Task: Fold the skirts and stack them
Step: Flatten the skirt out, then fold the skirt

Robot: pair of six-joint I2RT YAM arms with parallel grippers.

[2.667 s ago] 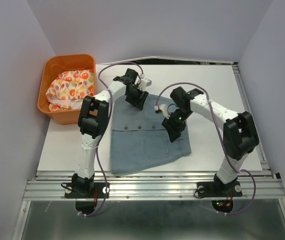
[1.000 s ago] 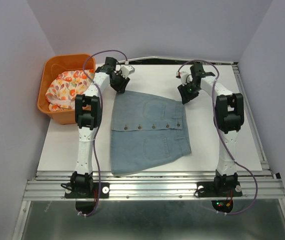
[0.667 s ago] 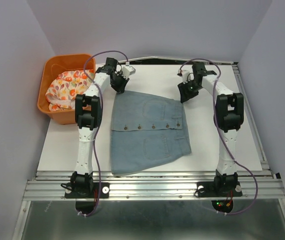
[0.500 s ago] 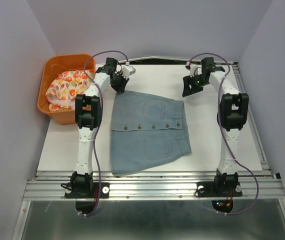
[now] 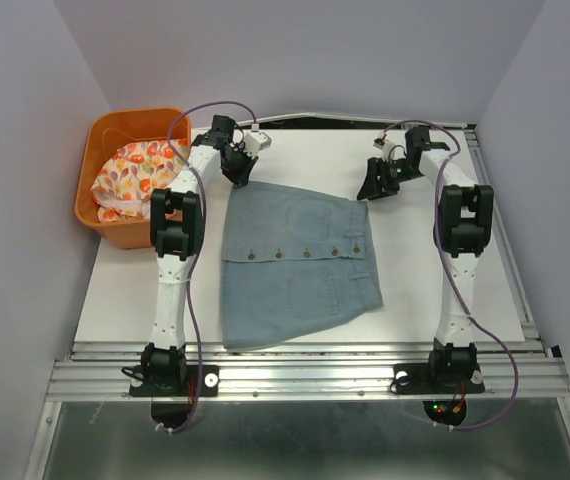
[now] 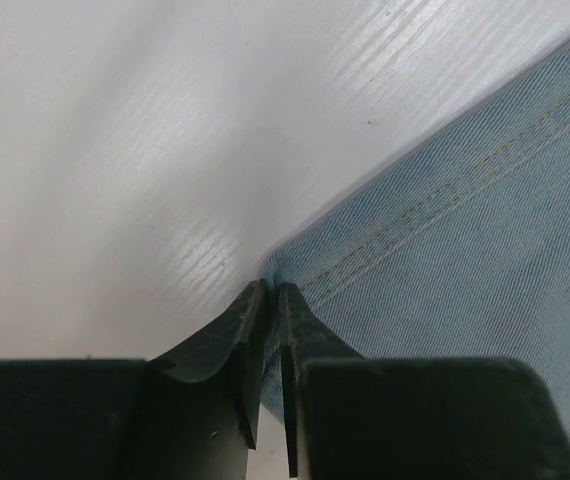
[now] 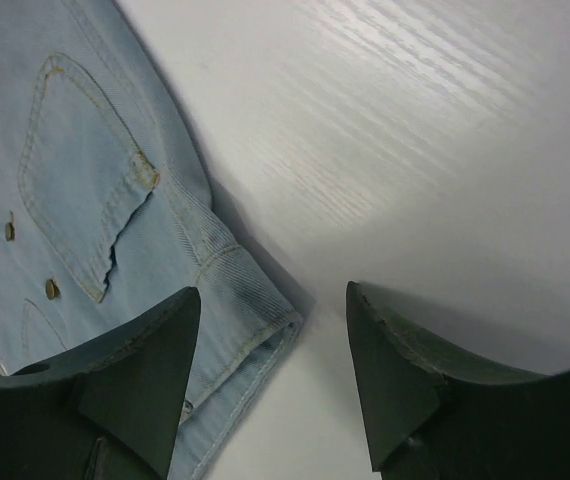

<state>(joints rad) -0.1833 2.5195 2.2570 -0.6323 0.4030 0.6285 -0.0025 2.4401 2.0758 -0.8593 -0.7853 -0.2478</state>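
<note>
Denim skirt [image 5: 295, 265] lies flat in the middle of the bench [image 5: 445, 280], waistband toward the right, hem toward the left, button row running across it. Not yet folded. Floral skirt [image 5: 140, 175] is bunched in the orange basket [image 5: 100, 225] at the far left corner of the bench, so nothing is stacked.

Left gripper [image 5: 240, 175]: at the far left corner of the hem. In the wrist view the fingers are pinched almost together on the very tip of the denim. Only a sliver of cloth seems caught.

Right gripper [image 5: 373, 188]: at the far right corner of the waistband, jaws well apart. In the wrist view the corner sits between the fingers, closer to one, and nothing is clamped.

Step, as I judge it: taking both far corners so the far edge can be brought toward the near edge.

Risks:
- The left pinch is shallow, and stiff denim could slip out as soon as the corner lifts
- If the left arm pulls before the right jaws close, the skirt would drag askew and the fold would come out crooked
- The right fingers may close on one layer only, or beside the corner, so that side would be left behind on the bench
</note>
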